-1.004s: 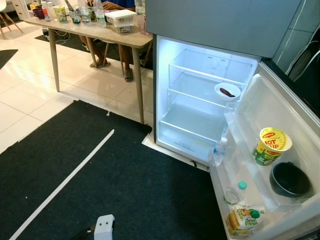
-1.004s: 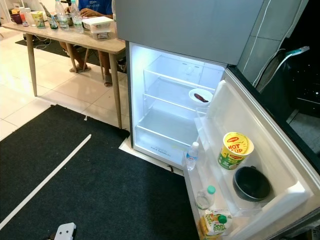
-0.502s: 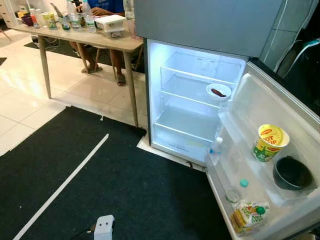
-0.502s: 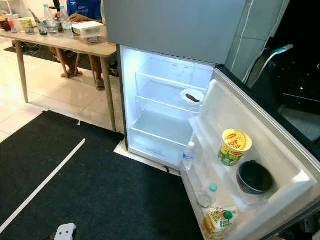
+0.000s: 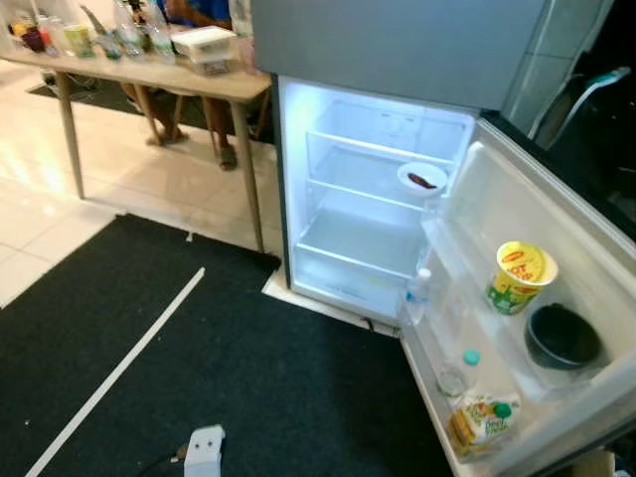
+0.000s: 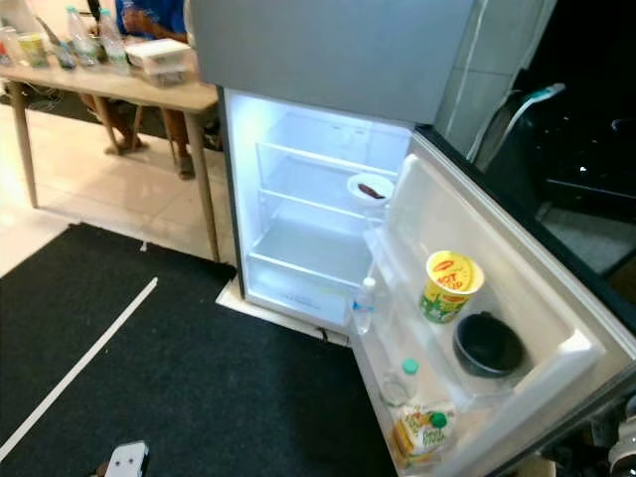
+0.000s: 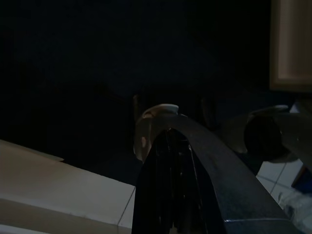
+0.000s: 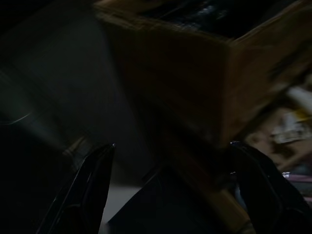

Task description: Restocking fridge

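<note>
Right hand point(image 8: 168, 190): black fingers spread wide apart, holding nothing, moving beside a brown cardboard box point(image 8: 195, 73).
Left hand point(image 7: 170, 185): dark; I cannot tell how far open.
Fridge: tall grey fridge point(image 5: 397, 50), door swung wide, glass shelves lit.
Door bins: yellow paper noodle cup point(image 5: 519, 278), black round bowl point(image 5: 561, 336), clear plastic water bottle point(image 5: 418, 295), green-capped juice carton point(image 5: 484, 417).
Shelf: white bowl point(image 5: 421, 179).
Supplies: wooden tabletop point(image 5: 149, 72) well left.
Handling: cup likely light, crushable; grip mid-wall gently.

Pale tiled floor point(image 5: 60, 199), black mat point(image 5: 248, 388) with white stripe point(image 5: 119, 373), wooden table point(image 5: 149, 79).
</note>
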Motion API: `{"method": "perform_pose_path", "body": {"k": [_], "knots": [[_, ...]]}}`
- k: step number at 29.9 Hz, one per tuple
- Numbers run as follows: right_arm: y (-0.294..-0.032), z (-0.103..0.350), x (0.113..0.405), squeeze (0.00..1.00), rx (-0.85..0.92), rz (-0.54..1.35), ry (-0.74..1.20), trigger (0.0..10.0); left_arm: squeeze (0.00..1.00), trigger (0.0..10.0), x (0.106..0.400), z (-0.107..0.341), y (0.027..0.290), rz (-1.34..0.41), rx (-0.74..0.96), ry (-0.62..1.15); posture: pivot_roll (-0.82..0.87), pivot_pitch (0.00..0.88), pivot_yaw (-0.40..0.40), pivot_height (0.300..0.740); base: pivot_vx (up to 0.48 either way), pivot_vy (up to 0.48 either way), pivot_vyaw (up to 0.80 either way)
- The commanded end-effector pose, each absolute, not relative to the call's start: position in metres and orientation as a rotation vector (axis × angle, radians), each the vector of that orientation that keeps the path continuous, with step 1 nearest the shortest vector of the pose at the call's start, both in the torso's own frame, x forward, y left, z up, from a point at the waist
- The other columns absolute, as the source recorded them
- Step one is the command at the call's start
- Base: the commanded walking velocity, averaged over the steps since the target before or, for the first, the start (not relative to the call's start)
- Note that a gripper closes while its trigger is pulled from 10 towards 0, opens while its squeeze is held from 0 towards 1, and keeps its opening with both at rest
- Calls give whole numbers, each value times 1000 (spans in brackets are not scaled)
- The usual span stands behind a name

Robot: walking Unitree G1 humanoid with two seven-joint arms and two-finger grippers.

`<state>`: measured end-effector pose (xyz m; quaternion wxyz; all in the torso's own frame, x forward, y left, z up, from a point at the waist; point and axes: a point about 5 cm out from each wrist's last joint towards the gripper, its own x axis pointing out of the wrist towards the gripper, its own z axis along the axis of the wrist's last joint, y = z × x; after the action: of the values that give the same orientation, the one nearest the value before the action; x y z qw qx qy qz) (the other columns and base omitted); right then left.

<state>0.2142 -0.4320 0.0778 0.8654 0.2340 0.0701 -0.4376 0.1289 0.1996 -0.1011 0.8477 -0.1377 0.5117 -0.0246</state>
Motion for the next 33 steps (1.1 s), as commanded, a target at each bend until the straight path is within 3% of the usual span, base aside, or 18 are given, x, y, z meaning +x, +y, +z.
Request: {"method": "perform_pose_path", "body": {"k": [1,6,11,14,16,18,22,24,28,32,33], "knots": [[-422,80,229,0,513,-839,140,10000,0,10000,127,-101,206,-53,-266,1091,-72,0,-46,740,0,0,0],[-381,67,255,0,478,-371,240,10000,0,10000,127,-101,206,-53,-265,1092,-73,0,-47,740,0,0,0],[-368,61,257,0,465,-223,287,10000,0,10000,127,-101,206,-53,-264,1093,-73,0,-46,740,0,0,0],[-339,45,255,0,449,82,412,10000,0,10000,127,-101,207,-55,-260,1094,-73,0,-44,740,0,0,0],[-334,42,254,0,443,128,437,10000,0,10000,127,-101,207,-55,-260,1094,-73,0,-44,740,0,0,0],[-309,40,258,0,532,357,437,10000,0,10000,127,-101,207,-57,-257,1095,-75,0,-43,740,0,0,0],[-285,36,258,0,553,558,461,10000,0,10000,127,-101,208,-57,-254,1096,-76,0,-42,740,0,0,0],[-285,36,258,0,553,558,461,10000,0,10000,127,-101,208,-57,-254,1096,-76,0,-42,740,0,0,0],[-261,37,264,0,606,690,424,10000,0,10000,126,-101,208,-59,-251,1099,-73,0,-42,740,0,0,0],[-258,31,278,0,516,471,398,10000,0,10000,126,-101,208,-61,-249,1101,-70,0,-43,740,0,0,0],[-263,23,277,0,475,324,426,10000,0,10000,126,-101,208,-61,-248,1101,-69,0,-46,740,0,0,0]]}}
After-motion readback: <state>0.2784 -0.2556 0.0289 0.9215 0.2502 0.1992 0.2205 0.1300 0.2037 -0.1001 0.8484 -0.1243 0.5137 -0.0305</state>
